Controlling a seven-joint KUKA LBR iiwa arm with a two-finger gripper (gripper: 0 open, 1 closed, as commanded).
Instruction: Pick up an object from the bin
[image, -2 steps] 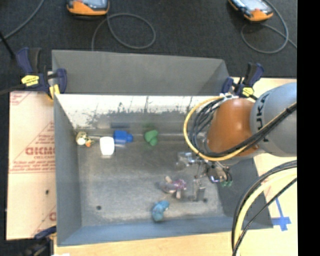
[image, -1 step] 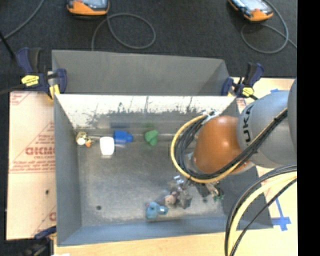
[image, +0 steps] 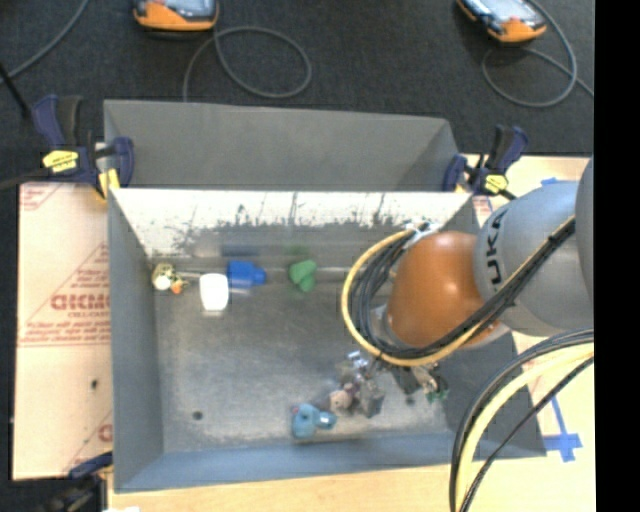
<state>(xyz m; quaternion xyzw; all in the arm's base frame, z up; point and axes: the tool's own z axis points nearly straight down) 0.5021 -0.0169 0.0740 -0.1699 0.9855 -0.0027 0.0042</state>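
The gripper is low at 5 o'clock in the bin, over a small heap of grey and pink things; a light blue piece lies at its 8 o'clock. Wide or narrow, I cannot tell.

So here's the other stuff we can spot: four little bits sit in a loose row near the far wall of the grey metal bin, over toward its left. Leftmost is a tiny yellow-and-white toy with an orange spot, then a white plastic block just beside a blue plastic piece, and further right a green plastic lump. Outside, on the dark floor, we see an orange-and-blue gadget at top left, a matching gadget at top right, and thin black cables looping around
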